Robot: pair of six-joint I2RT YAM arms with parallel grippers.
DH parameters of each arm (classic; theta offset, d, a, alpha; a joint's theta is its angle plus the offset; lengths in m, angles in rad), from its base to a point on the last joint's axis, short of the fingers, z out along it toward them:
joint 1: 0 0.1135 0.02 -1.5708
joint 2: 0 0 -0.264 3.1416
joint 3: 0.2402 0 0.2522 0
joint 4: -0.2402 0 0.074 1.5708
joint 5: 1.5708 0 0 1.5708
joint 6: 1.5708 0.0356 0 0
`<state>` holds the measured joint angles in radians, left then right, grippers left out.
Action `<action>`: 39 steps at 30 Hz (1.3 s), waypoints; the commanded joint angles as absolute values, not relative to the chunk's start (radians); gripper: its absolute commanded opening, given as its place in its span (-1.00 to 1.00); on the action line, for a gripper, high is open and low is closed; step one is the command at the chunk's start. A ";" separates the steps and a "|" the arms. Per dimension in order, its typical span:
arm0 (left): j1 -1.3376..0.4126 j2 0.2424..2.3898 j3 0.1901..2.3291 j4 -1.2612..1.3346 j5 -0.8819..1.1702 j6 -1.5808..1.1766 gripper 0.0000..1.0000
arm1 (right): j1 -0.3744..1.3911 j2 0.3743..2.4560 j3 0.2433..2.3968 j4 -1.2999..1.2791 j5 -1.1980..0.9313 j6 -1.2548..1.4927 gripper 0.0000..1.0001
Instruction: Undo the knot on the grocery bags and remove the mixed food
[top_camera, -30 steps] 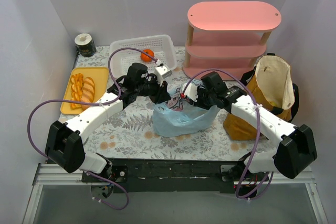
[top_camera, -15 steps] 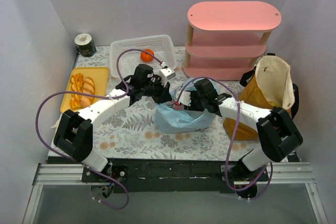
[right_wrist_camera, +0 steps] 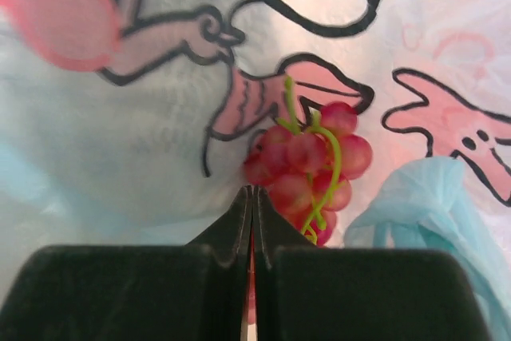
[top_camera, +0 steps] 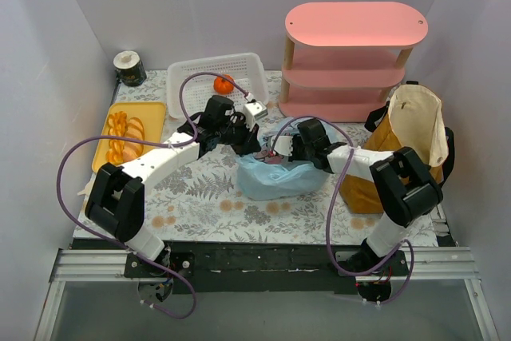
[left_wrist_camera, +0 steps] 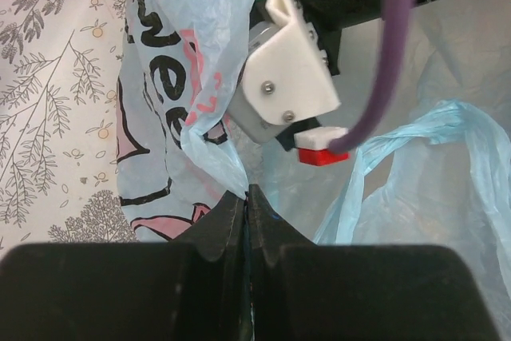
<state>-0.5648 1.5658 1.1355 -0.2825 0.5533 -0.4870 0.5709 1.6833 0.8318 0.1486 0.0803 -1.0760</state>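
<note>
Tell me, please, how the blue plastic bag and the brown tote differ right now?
The plastic bag is thin, translucent pale blue film with cartoon print; the tote is mustard-brown fabric with cream lining. The plastic bag lies slumped mid-table; the tote stands upright at the right edge, mouth open. The left gripper pinches the plastic bag; no gripper is at the tote. Both are bags on the same table.

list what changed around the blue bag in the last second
The right arm and left arm folded in toward the middle. The left hand closed on a fold of the pale blue bag; the right hand closed just short of the grapes. Tote, orange and pastry stayed put.
</note>
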 commanded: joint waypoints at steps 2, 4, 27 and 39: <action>-0.542 1.546 1.186 -0.287 0.554 -0.474 -1.00 | 0.572 1.540 0.995 -0.141 -0.196 -0.937 -0.97; -0.537 1.540 1.192 -0.284 0.548 -0.476 -1.00 | 0.575 1.465 1.032 -0.286 -0.374 -0.885 -0.97; -0.535 1.490 1.258 -0.270 0.589 -0.502 -1.00 | 0.686 1.327 1.000 -0.292 -0.113 -0.775 -0.61; -0.535 1.453 1.190 -0.284 0.633 -0.508 -1.00 | 0.667 1.462 0.936 -0.058 0.216 -0.755 0.25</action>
